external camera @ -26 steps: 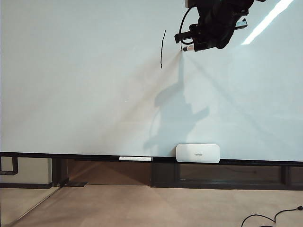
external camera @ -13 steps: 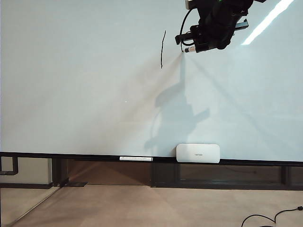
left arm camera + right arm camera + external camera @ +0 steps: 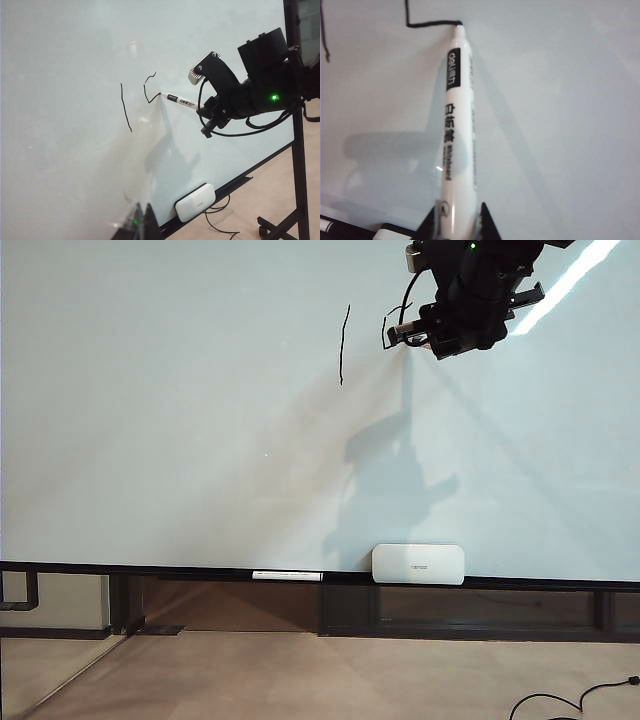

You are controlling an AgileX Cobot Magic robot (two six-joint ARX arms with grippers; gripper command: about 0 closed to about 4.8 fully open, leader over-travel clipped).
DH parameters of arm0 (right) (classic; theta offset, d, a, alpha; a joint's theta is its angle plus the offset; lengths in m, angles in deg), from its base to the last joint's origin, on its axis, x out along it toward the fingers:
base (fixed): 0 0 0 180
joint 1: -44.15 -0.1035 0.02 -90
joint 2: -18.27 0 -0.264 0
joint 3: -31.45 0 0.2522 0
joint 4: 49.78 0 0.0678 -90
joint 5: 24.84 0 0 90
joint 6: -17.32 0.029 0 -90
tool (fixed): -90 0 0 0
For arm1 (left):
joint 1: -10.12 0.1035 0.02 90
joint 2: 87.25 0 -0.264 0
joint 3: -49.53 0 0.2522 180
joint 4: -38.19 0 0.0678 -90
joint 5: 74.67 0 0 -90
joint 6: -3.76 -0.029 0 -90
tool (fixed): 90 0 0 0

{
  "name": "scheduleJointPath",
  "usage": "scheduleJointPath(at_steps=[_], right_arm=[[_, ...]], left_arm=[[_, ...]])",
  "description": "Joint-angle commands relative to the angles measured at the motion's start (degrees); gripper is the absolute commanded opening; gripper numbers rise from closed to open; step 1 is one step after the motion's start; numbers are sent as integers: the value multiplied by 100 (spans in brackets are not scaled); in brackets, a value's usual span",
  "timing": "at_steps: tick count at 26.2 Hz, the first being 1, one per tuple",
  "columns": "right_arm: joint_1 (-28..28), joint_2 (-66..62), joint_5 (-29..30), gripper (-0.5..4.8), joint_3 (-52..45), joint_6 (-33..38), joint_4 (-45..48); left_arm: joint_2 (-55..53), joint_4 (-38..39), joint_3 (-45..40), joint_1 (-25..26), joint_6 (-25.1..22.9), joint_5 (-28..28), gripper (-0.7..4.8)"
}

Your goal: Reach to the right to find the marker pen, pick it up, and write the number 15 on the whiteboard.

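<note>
Gripping the slim white marker pen (image 3: 454, 145) between its two dark fingers, the right gripper (image 3: 432, 337) holds high at the upper right of the large glossy pale whiteboard (image 3: 180, 440). The pen's tip touches the board at the end of a freshly angled black stroke (image 3: 148, 89), just beside the near-vertical black "1" (image 3: 343, 344). The left gripper is shut and empty. A white rounded box (image 3: 418, 563) rests on the dark bottom rail (image 3: 150, 570).
</note>
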Motion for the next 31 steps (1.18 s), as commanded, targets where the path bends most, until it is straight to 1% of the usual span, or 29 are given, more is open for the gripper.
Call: scheduleJointPath(at_steps=[1, 5, 10, 15, 21, 26, 31], right_arm=[[48, 37, -271, -2, 35, 52, 120], [48, 39, -378, -1, 35, 48, 116], [48, 44, -354, -1, 35, 7, 74], [50, 42, -354, -1, 35, 17, -299], [55, 26, -35, -2, 22, 227, -608], [208, -238, 127, -2, 22, 433, -861], [289, -435, 256, -2, 22, 505, -732]], left_arm=[[24, -103, 15, -2, -44, -9, -6], [22, -98, 15, -2, -46, -9, -6], [22, -98, 15, -2, -44, -72, -6], [22, -103, 15, -2, -46, -74, -6], [22, -107, 15, -2, -46, -74, -6], [22, -105, 15, -2, -120, -105, -6], [26, -105, 15, -2, -151, -111, -6]])
